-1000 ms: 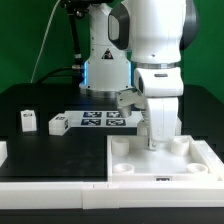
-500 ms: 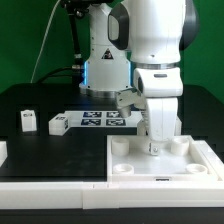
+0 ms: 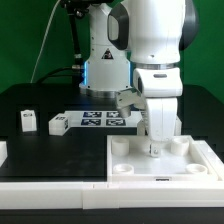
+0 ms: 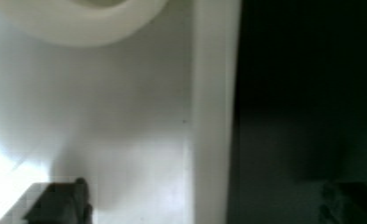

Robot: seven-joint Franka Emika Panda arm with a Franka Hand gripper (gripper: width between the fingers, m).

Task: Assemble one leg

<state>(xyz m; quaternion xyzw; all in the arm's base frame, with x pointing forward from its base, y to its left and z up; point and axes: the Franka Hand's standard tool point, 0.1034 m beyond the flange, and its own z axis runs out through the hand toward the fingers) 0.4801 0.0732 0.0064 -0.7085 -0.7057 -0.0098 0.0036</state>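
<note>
Plainly the claw [image 3: 155, 148] hung low over the far edge of the big white panel [image 3: 140, 168], which lay at the near corner of the table [image 3: 50, 155] on the exterior view's right. In the wrist view its fingertips [image 4: 55, 203] stood wide apart with nothing gripped. One was over the white surface and the other over the dark table, with the panel's edge running between them and a round socket [image 4: 95, 15] close by.

The leg [image 3: 58, 125] stood untouched toward the table's edge on the exterior view's left, just beside the marker board [image 3: 101, 120]. A second block [image 3: 27, 121] stood farther out toward that edge.

By my judgement the step in hand was placing the panel, not yet the leg. To do it well, the claw should close squarely on the edge with its fingers level. It should then move slowly, so that the panel slides without twisting or riding up.
</note>
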